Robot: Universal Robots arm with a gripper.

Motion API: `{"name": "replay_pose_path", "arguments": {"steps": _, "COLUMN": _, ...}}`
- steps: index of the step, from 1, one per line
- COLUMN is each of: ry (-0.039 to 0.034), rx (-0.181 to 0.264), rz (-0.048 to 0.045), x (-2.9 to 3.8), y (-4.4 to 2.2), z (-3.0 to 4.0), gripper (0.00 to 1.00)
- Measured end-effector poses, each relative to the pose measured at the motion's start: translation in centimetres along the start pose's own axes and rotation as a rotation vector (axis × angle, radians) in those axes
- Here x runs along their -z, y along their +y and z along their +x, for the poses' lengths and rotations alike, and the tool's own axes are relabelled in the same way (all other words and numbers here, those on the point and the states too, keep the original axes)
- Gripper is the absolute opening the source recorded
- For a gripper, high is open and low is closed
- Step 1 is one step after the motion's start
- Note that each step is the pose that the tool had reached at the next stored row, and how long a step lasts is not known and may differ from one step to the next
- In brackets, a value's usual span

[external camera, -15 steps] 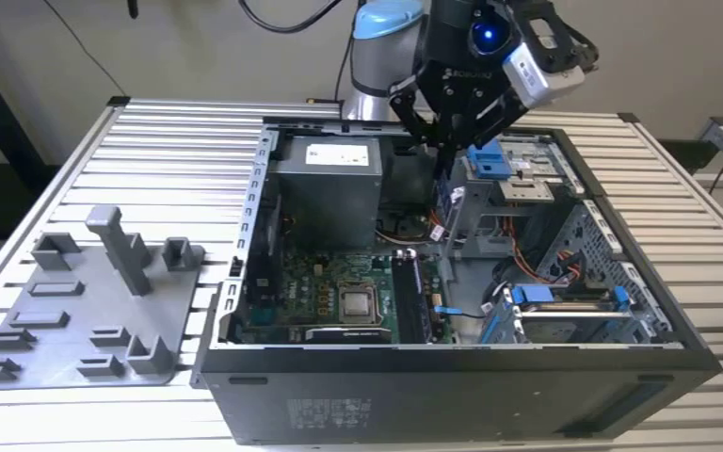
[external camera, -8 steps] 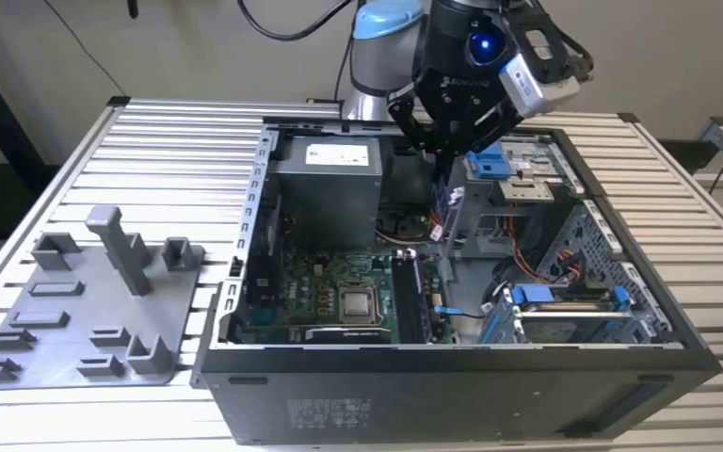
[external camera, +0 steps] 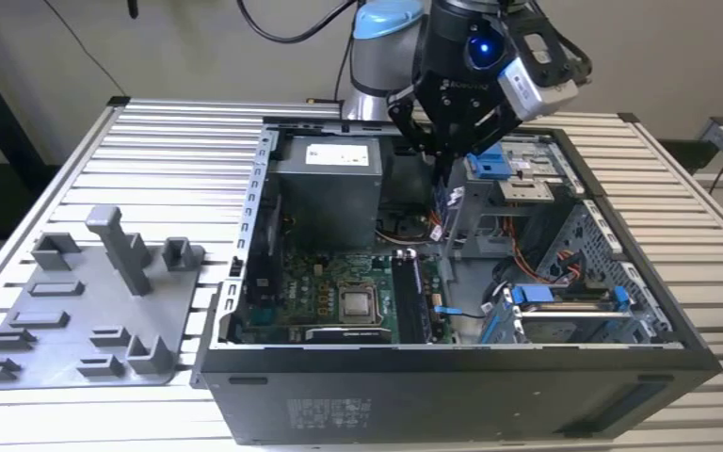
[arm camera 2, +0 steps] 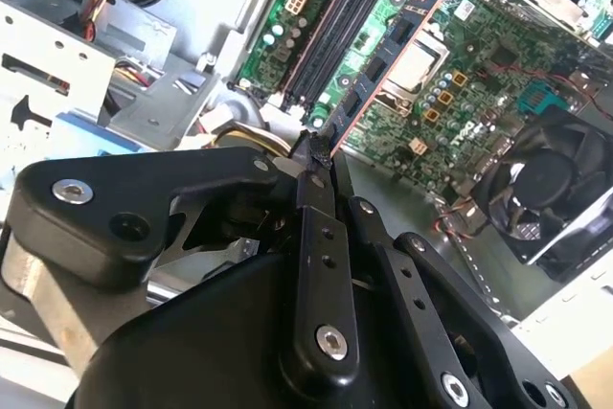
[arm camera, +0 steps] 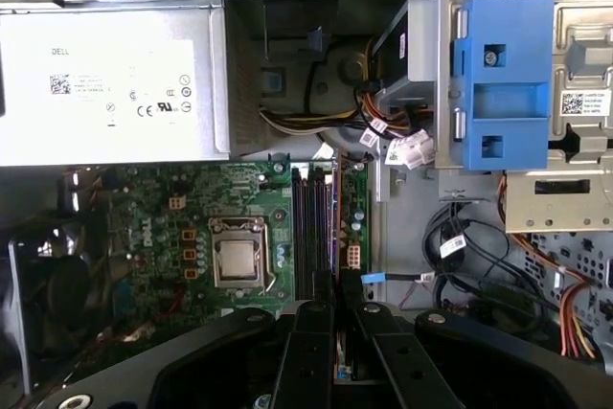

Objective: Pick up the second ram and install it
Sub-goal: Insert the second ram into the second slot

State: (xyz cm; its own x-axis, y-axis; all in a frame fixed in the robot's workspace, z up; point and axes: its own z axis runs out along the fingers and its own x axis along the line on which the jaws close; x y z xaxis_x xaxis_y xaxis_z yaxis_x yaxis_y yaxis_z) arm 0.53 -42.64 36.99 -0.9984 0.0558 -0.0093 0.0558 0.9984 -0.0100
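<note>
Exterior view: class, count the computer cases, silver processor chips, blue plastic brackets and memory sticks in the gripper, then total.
Open black metal computer case: 1
Square silver processor chip: 1
Blue plastic brackets: 2
Long dark green-black memory stick in the black gripper: 1
Total: 5

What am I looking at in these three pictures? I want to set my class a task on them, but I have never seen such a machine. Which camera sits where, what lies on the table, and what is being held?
The machine is a robot arm that ends in a claw. The exterior view comes from a camera standing off the arm. Both wrist views come from cameras riding on the arm, looking past the claw into the work. On the slatted table stands an open computer case. Beside it, at the exterior view's left, lies a grey holder tray. Inside the case is the green motherboard with its square silver processor. The claw is shut on the second ram, a thin dark memory stick that hangs lengthwise from it above the open case.
</note>
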Motion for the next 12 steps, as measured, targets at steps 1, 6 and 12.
{"name": "replay_pose_path", "arguments": {"steps": 1, "ry": 0.0, "rx": 0.0, "rz": 0.0, "x": -0.05, "y": 0.0, "z": 0.0, "gripper": 0.14}}
{"name": "replay_pose_path", "arguments": {"steps": 6, "ry": 0.0001, "rx": 0.0, "rz": 0.0001, "x": -0.46, "y": 0.0, "z": 0.0, "gripper": 0.14}}
{"name": "replay_pose_path", "arguments": {"steps": 12, "ry": 0.0001, "rx": 0.005, "rz": 0.0002, "x": -1.13, "y": 0.01, "z": -0.01, "gripper": 0.14}}
